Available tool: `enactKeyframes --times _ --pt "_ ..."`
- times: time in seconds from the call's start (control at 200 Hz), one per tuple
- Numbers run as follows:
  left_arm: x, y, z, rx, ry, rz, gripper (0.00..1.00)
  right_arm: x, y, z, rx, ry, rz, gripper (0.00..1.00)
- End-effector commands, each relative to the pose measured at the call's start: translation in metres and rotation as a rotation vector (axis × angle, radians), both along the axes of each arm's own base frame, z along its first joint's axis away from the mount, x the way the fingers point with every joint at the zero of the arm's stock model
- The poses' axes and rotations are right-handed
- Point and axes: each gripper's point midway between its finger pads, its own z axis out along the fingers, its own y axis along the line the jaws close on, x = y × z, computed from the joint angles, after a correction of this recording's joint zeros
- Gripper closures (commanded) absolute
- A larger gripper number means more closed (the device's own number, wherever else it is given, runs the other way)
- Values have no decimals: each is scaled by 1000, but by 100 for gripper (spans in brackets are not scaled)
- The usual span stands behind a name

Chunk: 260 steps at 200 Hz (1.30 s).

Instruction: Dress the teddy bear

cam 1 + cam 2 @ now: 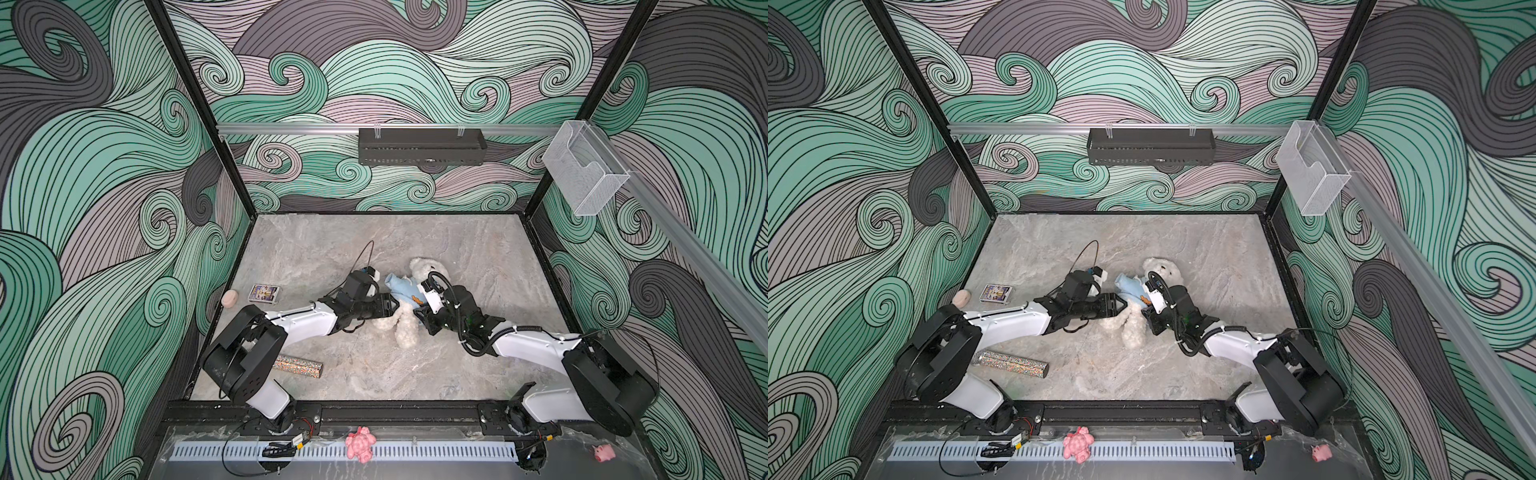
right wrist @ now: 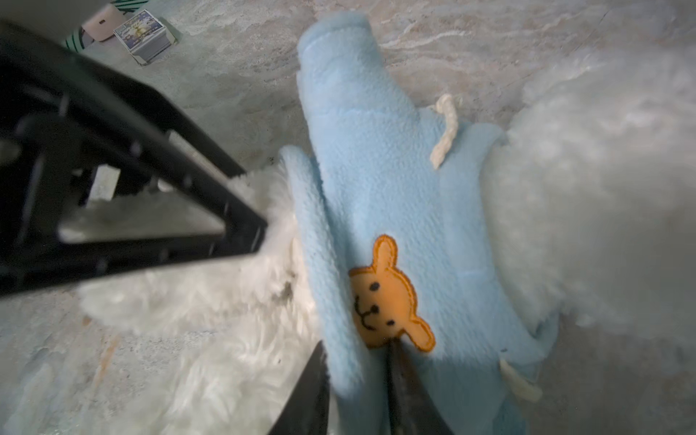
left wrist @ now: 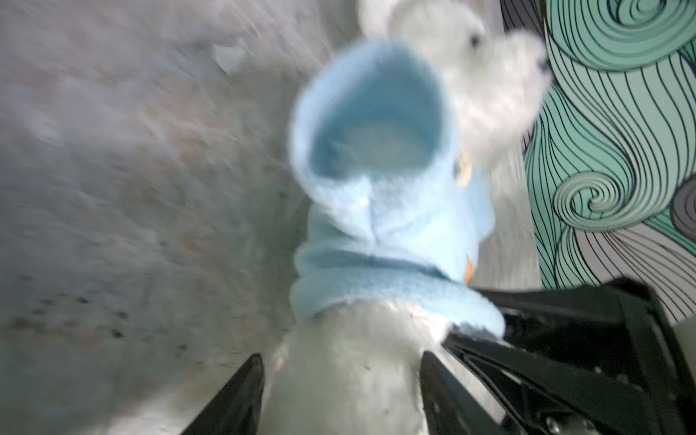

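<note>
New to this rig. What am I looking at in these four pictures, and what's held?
A two-armed robot with two-finger grippers works over a grey table. Two pictures look down from overhead; two come from wrist cameras. A white teddy bear lies mid-table wearing a blue hoodie. The left gripper is open, straddling the bear's lower body. The right gripper has the hoodie's hem between its fingers; whether it grips is unclear. Also there: a card box and a glittery tube.

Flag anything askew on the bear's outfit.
The light blue hoodie covers the torso of the teddy bear, but one sleeve gapes beside the head with no paw poking out of it.
</note>
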Motion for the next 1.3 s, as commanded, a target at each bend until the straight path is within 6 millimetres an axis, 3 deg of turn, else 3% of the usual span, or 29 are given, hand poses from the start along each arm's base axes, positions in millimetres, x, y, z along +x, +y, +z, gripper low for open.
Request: enactKeyframes --times 0.0,0.1,0.175,0.24,0.295,0.375,0.475,0.585,0.695,0.875,0.97,1.04,1.15,1.205,1.296 --pt "-29 -42 12 -114 1 -165 32 8 -24 3 -100 35 -81 58" --pt "-51 -76 33 -200 -38 -304 30 18 -56 14 -181 40 -224 52" --pt "-59 -79 46 -197 -96 -350 27 18 -75 29 -209 -2 -287 49" --pt "-57 -63 54 -153 -153 -328 24 12 -76 45 -173 -49 -272 43" --pt "-51 -42 55 -68 -186 -272 22 5 -71 56 -123 -89 -243 30" --pt "-43 -7 70 37 -254 -196 20 -8 -57 67 -101 -168 -169 22" --pt "-26 39 87 131 -318 -60 18 -23 -41 68 -152 -260 -91 17" --pt "-7 78 102 136 -348 84 18 -26 -32 54 -184 -285 -67 12" --pt "2 95 107 127 -349 140 18 -21 -26 36 -213 -283 -69 11" --pt "3 89 104 124 -326 111 18 -8 -7 20 -195 -289 -56 11" --pt "3 87 102 139 -305 90 18 5 -7 9 -241 -299 -87 13" --pt "2 85 103 149 -296 66 18 12 -11 -2 -274 -302 -104 20" --pt "3 81 106 153 -292 43 18 15 -16 -12 -245 -286 -109 44" --pt "6 78 106 149 -311 31 20 13 -16 -13 -199 -274 -94 51" --pt "7 69 110 116 -382 -13 24 5 -12 -4 -73 -251 -34 70"
